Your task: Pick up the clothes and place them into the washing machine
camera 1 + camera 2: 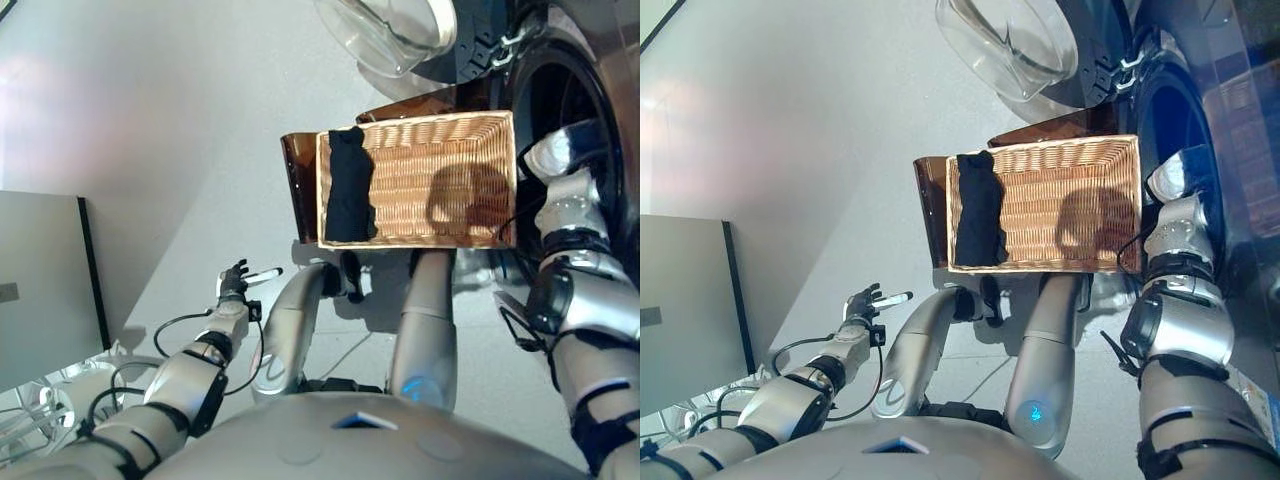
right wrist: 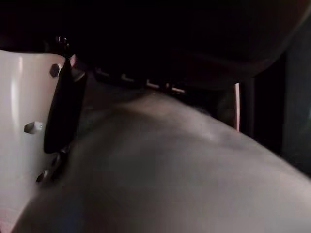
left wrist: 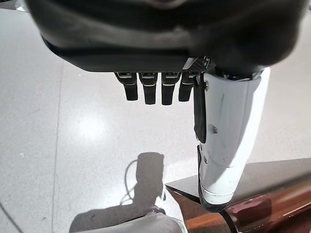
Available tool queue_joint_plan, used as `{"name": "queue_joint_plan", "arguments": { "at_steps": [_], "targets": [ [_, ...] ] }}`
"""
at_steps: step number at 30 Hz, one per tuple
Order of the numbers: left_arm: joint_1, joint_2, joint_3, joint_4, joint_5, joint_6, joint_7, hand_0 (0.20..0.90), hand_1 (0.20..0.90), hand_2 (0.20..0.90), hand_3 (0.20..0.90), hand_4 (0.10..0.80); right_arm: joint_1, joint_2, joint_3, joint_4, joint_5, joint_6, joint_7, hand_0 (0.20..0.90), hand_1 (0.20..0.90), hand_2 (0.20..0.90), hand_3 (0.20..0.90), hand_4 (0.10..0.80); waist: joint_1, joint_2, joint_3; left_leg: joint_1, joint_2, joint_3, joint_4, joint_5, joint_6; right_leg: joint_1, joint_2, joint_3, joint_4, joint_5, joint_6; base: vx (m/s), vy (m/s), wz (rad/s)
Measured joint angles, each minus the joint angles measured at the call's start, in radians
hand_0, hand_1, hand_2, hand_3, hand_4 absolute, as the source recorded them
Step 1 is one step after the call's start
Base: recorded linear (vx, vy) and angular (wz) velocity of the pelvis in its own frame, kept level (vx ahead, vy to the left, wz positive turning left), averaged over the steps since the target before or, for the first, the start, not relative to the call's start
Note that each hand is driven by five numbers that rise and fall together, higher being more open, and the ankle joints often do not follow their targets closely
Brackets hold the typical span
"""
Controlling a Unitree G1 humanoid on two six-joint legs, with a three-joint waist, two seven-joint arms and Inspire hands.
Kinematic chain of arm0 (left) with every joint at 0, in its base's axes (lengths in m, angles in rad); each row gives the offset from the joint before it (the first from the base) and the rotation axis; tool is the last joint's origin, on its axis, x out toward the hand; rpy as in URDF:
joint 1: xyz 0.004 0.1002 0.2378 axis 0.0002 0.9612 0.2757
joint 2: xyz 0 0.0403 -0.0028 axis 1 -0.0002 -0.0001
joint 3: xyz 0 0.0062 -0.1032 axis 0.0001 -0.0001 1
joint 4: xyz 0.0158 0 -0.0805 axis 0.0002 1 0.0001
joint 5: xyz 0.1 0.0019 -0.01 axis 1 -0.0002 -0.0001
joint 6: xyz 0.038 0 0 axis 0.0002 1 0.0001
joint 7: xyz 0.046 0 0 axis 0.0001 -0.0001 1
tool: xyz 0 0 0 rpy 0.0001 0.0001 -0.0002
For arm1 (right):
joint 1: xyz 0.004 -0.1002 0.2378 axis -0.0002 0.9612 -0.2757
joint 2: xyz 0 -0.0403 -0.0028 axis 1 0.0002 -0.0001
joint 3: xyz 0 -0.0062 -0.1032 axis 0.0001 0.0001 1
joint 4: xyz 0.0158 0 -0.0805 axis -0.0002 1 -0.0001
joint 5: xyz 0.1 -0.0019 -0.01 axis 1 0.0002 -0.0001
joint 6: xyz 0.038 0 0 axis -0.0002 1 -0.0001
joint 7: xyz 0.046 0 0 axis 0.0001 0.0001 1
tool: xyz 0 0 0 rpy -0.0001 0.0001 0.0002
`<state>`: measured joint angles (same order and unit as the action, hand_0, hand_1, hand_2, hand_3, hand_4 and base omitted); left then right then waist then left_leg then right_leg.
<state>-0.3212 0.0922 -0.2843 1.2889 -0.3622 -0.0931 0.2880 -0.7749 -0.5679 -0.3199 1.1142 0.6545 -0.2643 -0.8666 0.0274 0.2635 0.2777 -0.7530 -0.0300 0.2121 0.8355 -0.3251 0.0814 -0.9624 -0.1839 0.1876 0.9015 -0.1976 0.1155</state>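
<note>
A dark garment (image 1: 348,185) lies draped over the left end of a wicker basket (image 1: 420,118), which holds nothing else. The washing machine (image 1: 575,95) stands at the upper right, its glass door (image 1: 385,30) swung open. My right arm (image 1: 570,205) reaches into the dark drum opening, so the eye views hide the hand. In the right wrist view my right hand (image 2: 26,111) shows its white thumb beside a pale grey blurred mass (image 2: 160,165); whether the hand holds it is unclear. My left hand (image 1: 233,283) hangs low at the left, open and holding nothing (image 3: 150,90).
The basket rests on a brown glossy stand (image 1: 297,180) right in front of the machine. A grey cabinet (image 1: 45,285) stands at the far left. Pale floor (image 1: 180,120) stretches between the cabinet and the basket.
</note>
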Motion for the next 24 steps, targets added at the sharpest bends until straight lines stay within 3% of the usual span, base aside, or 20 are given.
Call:
{"name": "queue_joint_plan", "arguments": {
  "at_steps": [3,7,12,16,24],
  "targets": [
    [0.002,0.0,0.016,0.0,0.002,0.002,0.002,0.9,0.9,0.9,0.9,0.8,0.089,0.023,0.122,-0.104,-0.113,0.077,0.079,0.9,0.9,0.9,0.9,0.8,-0.012,-0.01,0.0,0.014,0.006,0.002,-0.015,0.002,0.0,0.015,0.01,-0.002,-0.027,0.012,-0.001,-0.01,-0.011,-0.11],
    [-0.011,0.0,0.041,-0.001,0.011,-0.001,0.001,0.9,0.9,0.9,0.9,0.8,0.115,0.032,0.179,-0.112,-0.187,0.122,0.184,0.9,0.9,0.9,0.9,0.8,-0.016,-0.02,-0.005,0.039,0.014,0.008,-0.056,0.011,0.003,0.047,0.018,-0.003,-0.083,0.035,0.004,0.022,-0.001,-0.11],
    [-0.01,0.0,0.047,0.002,0.012,0.0,0.0,0.9,0.9,0.9,0.9,0.8,0.148,0.055,0.188,-0.112,-0.196,0.135,0.233,0.9,0.9,0.9,0.9,0.8,-0.016,-0.032,-0.002,0.091,0.01,0.012,-0.134,0.037,0.008,0.103,0.019,-0.009,-0.165,0.071,0.018,0.039,-0.016,-0.06],
    [-0.01,0.004,0.048,0.007,0.011,-0.003,0.0,0.9,0.9,0.9,0.9,0.8,0.214,0.111,0.242,-0.113,-0.201,0.141,0.275,0.9,0.9,0.9,0.9,0.8,-0.02,-0.081,-0.007,0.159,0.0,0.01,-0.22,0.064,0.004,0.164,0.015,-0.018,-0.234,0.088,0.016,0.011,-0.01,-0.05],
    [-0.015,0.004,0.06,0.009,0.012,-0.001,0.0,0.9,0.9,0.9,0.9,0.8,0.231,0.12,0.249,-0.107,-0.241,0.158,0.303,0.9,0.9,0.9,0.9,0.8,-0.025,-0.088,-0.006,0.183,-0.003,0.005,-0.243,0.071,0.006,0.193,0.01,-0.027,-0.254,0.092,0.015,-0.017,-0.009,0.01]
  ]
}}
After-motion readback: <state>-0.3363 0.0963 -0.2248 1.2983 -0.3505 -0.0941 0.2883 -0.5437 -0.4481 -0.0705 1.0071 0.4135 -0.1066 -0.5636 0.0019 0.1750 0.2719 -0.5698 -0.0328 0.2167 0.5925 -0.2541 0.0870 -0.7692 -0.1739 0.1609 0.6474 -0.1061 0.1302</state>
